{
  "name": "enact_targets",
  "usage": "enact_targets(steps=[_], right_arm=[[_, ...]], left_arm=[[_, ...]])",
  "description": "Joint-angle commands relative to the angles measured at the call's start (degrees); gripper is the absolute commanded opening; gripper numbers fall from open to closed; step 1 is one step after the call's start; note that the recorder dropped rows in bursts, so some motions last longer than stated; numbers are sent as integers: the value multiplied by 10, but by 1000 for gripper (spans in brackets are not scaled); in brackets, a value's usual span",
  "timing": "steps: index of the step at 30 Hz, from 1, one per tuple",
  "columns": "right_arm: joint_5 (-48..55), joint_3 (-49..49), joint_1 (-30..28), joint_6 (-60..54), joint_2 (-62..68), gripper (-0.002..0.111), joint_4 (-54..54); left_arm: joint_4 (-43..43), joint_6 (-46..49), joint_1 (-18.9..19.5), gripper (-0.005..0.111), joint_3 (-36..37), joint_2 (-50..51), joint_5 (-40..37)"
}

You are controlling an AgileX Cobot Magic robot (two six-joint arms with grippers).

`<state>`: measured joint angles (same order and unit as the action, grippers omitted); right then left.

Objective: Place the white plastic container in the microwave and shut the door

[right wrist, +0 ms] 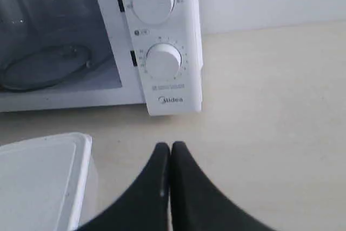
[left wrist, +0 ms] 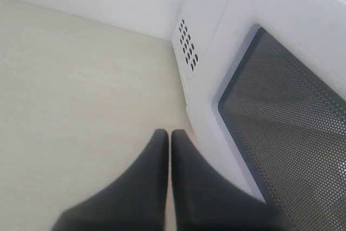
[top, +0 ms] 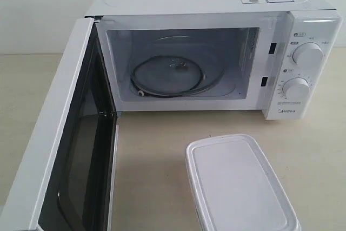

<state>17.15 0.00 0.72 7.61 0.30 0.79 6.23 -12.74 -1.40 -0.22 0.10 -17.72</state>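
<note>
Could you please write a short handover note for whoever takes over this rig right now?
Left gripper: shut, empty, beside the open door.
Right gripper: shut, empty, over the table near the white plastic container.
Container: lid on, on the table in front of the microwave.
Done: door wide open; the cavity holds only the turntable.
Left: grasp the container, place it inside, close the door.

Glossy white microwave (top: 216, 4), translucent matt plastic container (top: 238, 185), smooth pale tabletop (top: 151, 160)
</note>
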Motion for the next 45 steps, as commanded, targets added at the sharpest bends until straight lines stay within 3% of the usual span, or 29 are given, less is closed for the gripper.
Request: enact_targets(steps=[1,11,18,20,23,29,36,40,45], right_arm=[[-119,0,-3,-7,-3,0,-1],[-336,0,-3,21,-3,0,-1],[-610,0,-3,132,-3,0,0],[-608,-20,-3,132,-3,0,0],[-510,-96,-3,132,-3,0,-3],[-181,-295,-3,136,101,0,-107],[183,-438,38,75,301,0,-67],[314,-454,64,41,417,0,-29],[366,-454,73,-94,557,0,101]], left_arm=[[4,3,1,4,2,-1,1],[4,3,1,4,2,-1,1],[4,3,1,4,2,-1,1],[4,3,1,4,2,-1,1],[4,3,1,4,2,-1,1],[4,3,1,4,2,-1,1],[4,3,1,4,2,-1,1],[4,3,1,4,2,-1,1],[4,3,1,4,2,-1,1]])
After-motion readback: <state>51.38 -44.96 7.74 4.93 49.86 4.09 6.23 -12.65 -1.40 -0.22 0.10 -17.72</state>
